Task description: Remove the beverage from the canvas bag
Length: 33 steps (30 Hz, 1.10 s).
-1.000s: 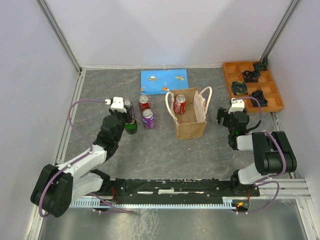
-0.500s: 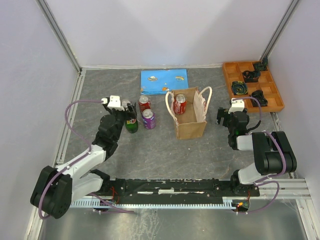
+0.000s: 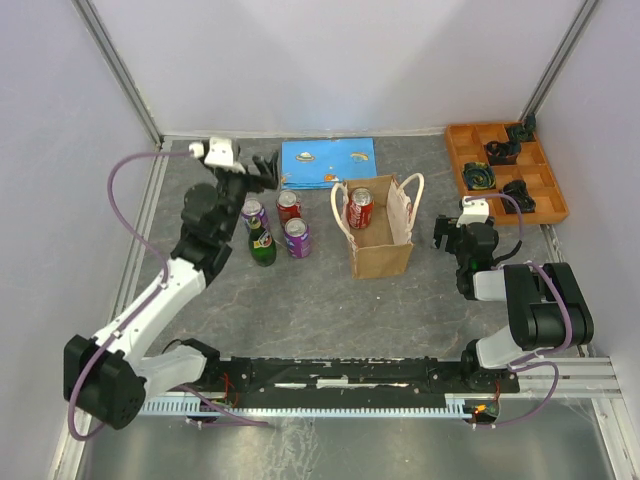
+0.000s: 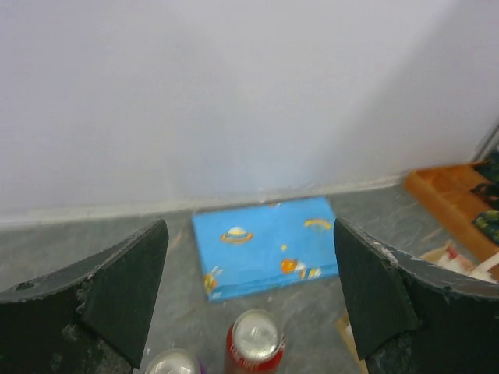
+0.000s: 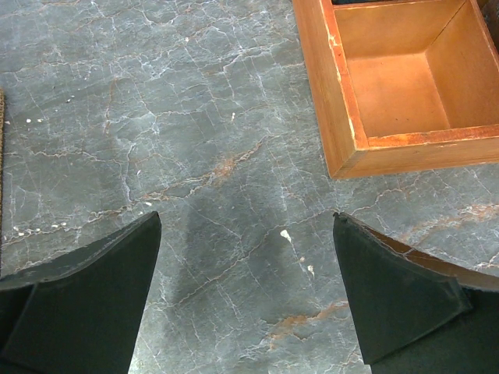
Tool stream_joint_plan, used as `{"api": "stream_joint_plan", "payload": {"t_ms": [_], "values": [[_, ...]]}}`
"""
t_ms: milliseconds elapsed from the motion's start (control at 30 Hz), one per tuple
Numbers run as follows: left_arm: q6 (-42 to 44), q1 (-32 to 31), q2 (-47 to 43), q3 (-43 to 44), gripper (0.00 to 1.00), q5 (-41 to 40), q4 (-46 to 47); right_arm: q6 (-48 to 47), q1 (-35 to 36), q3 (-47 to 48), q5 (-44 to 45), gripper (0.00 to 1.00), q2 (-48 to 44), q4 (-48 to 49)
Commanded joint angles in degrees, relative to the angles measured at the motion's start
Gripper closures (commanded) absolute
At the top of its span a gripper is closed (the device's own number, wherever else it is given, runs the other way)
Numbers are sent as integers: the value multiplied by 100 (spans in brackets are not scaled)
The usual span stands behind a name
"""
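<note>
Plain pale walls (image 3: 330, 60) enclose a grey marbled tabletop (image 3: 320, 310), with metal posts (image 3: 115, 65) in the back corners.

The grey veined tabletop (image 5: 195, 156) looks like matt stone. The orange tray (image 5: 343, 117), upper right of the right wrist view, seems painted wood, chipped at its edges. The canvas bag (image 3: 381, 258) is matt tan cloth. The red can (image 4: 255, 335), bottom of the left wrist view, has a shiny metal top.
</note>
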Motion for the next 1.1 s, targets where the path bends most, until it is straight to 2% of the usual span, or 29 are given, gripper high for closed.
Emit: {"api": "stream_joint_plan", "payload": {"t_ms": [0, 133, 333, 567, 767, 1067], "values": [[171, -117, 618, 1571, 10, 898, -925, -29, -14, 134, -46, 1, -20, 237], [514, -684, 1389, 2904, 17, 1002, -2030, -27, -14, 138, -46, 1, -25, 237], [962, -1618, 2819, 5126, 21, 1080, -3888, -28, -16, 137, -46, 1, -21, 237], [1300, -2073, 4596, 7210, 28, 1523, -5821, -26, -14, 136, -45, 1, -24, 237], [1215, -2212, 5349, 7771, 33, 1352, -6269, -28, -15, 134, -46, 1, -22, 237], [854, -2212, 6003, 8360, 33, 882, -6867, -33, -18, 136, -46, 1, -23, 238]]}}
